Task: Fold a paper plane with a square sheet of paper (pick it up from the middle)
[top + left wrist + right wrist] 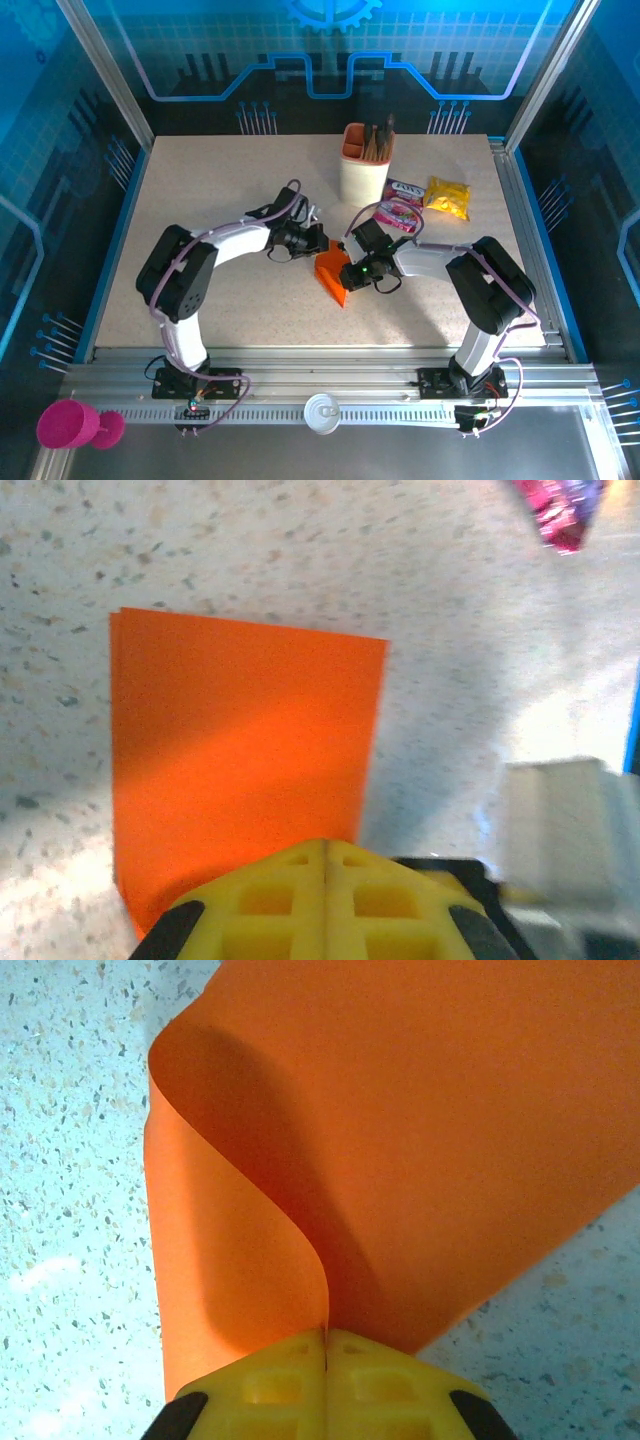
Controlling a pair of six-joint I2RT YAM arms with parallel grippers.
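- Orange square sheet of paper, doubled over, lies mid-worktop between the two arms, one flap curling upward.
- Right end effector is pressed together, pinching that curled flap.
- Left end effector is closed at the sheet's edge; I cannot tell whether it is pinching or only pressing.
- To fold well, I would carry the flap over until the edges match, pin the other half, then flatten the bend.
- From above, its long axis runs far-to-near, with the narrow corner pointing toward the near edge.
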